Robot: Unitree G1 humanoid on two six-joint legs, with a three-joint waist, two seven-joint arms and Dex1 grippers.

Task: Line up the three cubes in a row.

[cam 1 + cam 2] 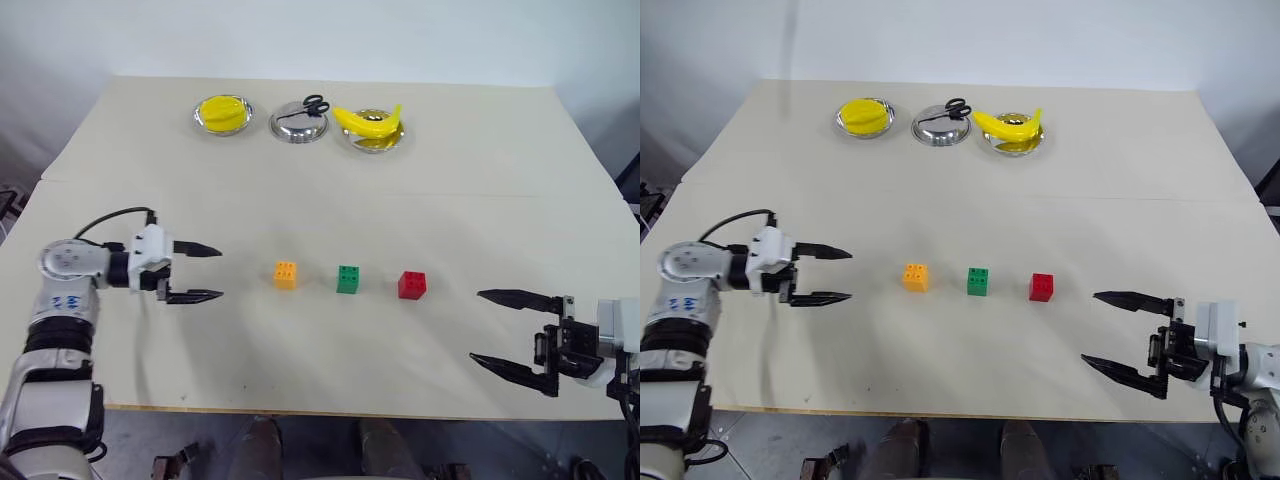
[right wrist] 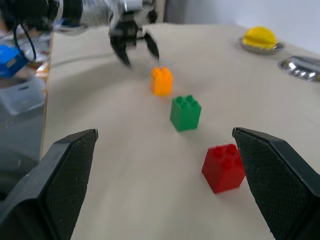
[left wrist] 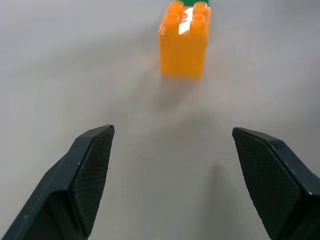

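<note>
Three small studded cubes stand in a row across the middle of the table: the orange cube (image 1: 285,274) on the left, the green cube (image 1: 348,279) in the middle, the red cube (image 1: 412,285) on the right. My left gripper (image 1: 207,272) is open and empty, a short way left of the orange cube (image 3: 185,40), its fingers pointing toward it. Off to the right of the red cube (image 2: 224,167), my right gripper (image 1: 490,328) stands open and empty near the table's front edge, fingers pointing left.
At the far side of the table stand three steel bowls: one with a yellow object (image 1: 223,111), one with black scissors (image 1: 299,121), one with a banana (image 1: 370,123). The table's front edge (image 1: 330,411) runs just below my right gripper.
</note>
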